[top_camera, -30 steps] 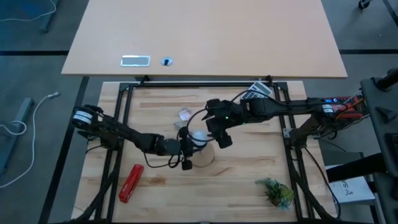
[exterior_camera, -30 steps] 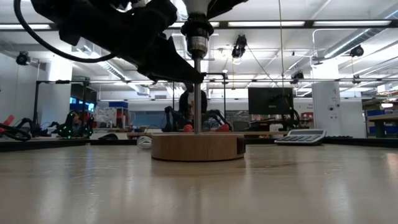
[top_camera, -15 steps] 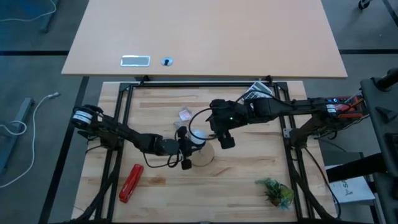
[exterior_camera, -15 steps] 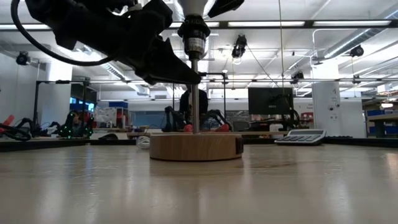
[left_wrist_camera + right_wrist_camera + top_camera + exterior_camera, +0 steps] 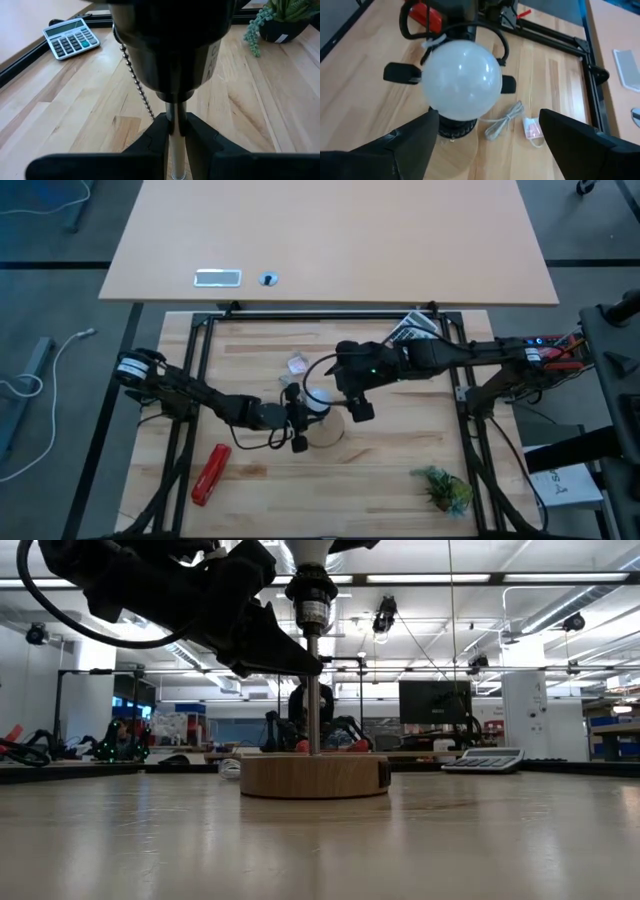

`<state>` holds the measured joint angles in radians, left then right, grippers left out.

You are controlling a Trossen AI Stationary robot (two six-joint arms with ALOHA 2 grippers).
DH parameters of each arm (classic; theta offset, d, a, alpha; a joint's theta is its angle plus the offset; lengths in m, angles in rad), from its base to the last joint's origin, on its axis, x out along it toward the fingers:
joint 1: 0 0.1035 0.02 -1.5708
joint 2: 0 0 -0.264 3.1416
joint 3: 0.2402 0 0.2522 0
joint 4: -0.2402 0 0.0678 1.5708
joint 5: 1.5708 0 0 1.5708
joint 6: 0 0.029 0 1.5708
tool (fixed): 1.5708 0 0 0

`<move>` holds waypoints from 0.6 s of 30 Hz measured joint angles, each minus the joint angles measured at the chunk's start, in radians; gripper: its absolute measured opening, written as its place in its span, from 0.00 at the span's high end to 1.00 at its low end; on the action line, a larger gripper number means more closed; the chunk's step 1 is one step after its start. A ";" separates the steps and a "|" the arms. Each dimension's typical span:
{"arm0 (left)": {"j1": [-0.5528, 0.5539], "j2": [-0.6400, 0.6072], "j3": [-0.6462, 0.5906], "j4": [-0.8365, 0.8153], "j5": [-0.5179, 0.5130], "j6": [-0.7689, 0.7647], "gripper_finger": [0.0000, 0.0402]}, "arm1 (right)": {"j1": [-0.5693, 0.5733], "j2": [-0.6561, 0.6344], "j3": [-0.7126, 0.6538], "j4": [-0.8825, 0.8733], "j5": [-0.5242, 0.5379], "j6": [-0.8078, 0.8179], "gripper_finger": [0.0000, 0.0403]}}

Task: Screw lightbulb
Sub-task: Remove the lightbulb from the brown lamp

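Between the spread fingers of the right gripper (image 5: 485, 145), the lightbulb (image 5: 461, 80) sits seated in its black socket (image 5: 313, 608), ungrasped, with clear space only on the right side of the glass. Below it, the left gripper (image 5: 173, 137) is clenched on the lamp's thin metal stem (image 5: 313, 690), steadying the wooden base (image 5: 314, 776) on the table (image 5: 320, 840). To turn the bulb well, the right jaws likely need to centre on the widest part of the globe, close gently enough not to crush it, and rotate about the stem's axis while the left grip resists the twist. An off-centre squeeze could tilt the lamp or cross the thread.
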<state>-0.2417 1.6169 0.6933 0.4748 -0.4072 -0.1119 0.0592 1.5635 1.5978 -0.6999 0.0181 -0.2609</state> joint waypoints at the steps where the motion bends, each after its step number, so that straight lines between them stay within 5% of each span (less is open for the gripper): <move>1: 0.000 0.000 0.000 0.000 0.000 0.000 0.92 | 0.003 0.000 0.000 0.005 0.000 0.000 0.15; 18: 0.000 0.001 0.000 0.011 0.000 -0.002 0.92 | 0.046 0.011 0.001 0.084 0.000 0.026 0.14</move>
<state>-0.2413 1.6176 0.6933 0.4859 -0.4076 -0.1135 0.1047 1.5749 1.5990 -0.6162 0.0177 -0.2352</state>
